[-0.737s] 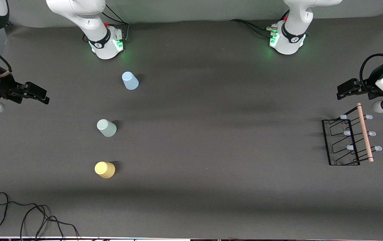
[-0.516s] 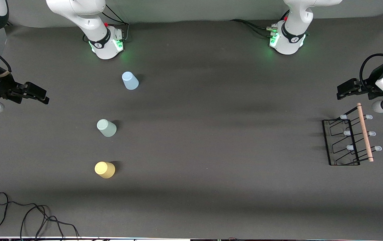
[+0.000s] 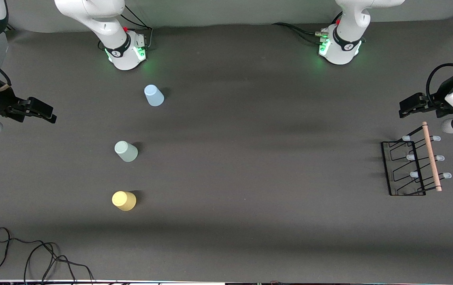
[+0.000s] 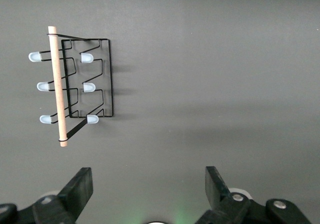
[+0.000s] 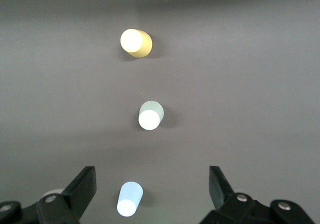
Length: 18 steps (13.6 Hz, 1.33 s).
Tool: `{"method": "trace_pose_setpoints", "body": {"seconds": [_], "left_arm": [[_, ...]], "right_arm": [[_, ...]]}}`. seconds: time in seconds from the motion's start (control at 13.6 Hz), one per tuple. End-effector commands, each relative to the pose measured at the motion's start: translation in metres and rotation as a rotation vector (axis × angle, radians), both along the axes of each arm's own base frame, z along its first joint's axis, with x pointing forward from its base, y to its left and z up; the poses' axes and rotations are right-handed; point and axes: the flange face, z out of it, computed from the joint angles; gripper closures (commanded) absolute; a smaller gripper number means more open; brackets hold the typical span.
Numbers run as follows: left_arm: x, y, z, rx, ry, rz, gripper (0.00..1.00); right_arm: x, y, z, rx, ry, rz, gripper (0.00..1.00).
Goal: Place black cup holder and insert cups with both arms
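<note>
We see the black cup holder [image 3: 413, 164] standing on the desk [image 3: 250, 166] at the left arm's end, wooden rod handle [image 3: 431, 156] on top, pale-blue-tipped pegs [image 3: 410, 157] sticking out on both sides. The left end effector [image 3: 406, 108] hangs in the air high above the desk near that end's edge, close to the holder's end that lies farther from the front camera, not touching it. In the left wrist view the holder [image 4: 80, 84] sits ahead of the fingers [image 4: 80, 186], off toward one side, well apart from them; the fingers are spread wide with bare desk between.

The right end effector [image 3: 46, 113] hangs over the right arm's end of the desk, well apart from all three cups. We see the cups upside down in a rough line: pale blue cup [image 3: 154, 95] closest to the bases, pale mint green cup [image 3: 126, 151] in the middle, yellow cup [image 3: 124, 200] nearest the front camera. In the right wrist view the blue cup [image 5: 129, 199] is the closest one to the spread fingers [image 5: 82, 186], then the green [image 5: 150, 115], then the yellow [image 5: 135, 42]; nothing is held. Fingers apart on this one too.

A loose black cable [image 3: 32, 253] lies at the desk's near edge, toward the right arm's end.
</note>
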Motion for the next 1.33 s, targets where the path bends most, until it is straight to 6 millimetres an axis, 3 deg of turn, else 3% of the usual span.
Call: {"method": "trace_pose_setpoints", "body": {"seconds": [0.0,0.22,0.29,0.37,0.66,0.74,0.81,0.96,1.11,1.25], "left_arm": [[-0.007,0.004,0.008,0.018,-0.012,0.009,0.00],[-0.008,0.018,0.005,0.019,0.001,0.033,0.00],[-0.008,0.040,0.003,0.020,0.001,0.049,0.00],[-0.009,0.066,0.003,0.012,0.001,0.007,0.00],[-0.033,0.220,-0.007,-0.013,-0.011,-0.090,0.00],[-0.039,0.246,-0.013,-0.010,-0.021,-0.068,0.00],[-0.043,0.257,-0.020,-0.007,-0.027,-0.050,0.00],[-0.044,0.256,-0.031,-0.013,-0.016,-0.049,0.00],[-0.038,0.243,-0.046,-0.026,-0.012,-0.060,0.00],[-0.028,0.225,-0.078,-0.025,-0.028,-0.078,0.00]], "right_arm": [[-0.001,-0.001,0.000,-0.001,0.009,-0.007,0.00],[0.000,0.000,-0.004,-0.002,0.015,-0.006,0.00],[0.000,0.001,-0.005,-0.002,0.018,-0.004,0.00],[0.000,0.000,-0.006,-0.002,0.021,-0.004,0.00],[-0.002,-0.002,-0.005,-0.002,0.019,-0.007,0.00],[-0.001,-0.002,-0.006,-0.002,0.021,-0.007,0.00],[0.000,-0.003,-0.009,-0.002,0.025,-0.009,0.00],[0.004,-0.003,-0.015,-0.002,0.033,-0.009,0.00],[0.010,-0.002,-0.019,-0.001,0.027,-0.009,0.00],[0.014,-0.002,-0.028,-0.001,0.039,-0.007,0.00]]}}
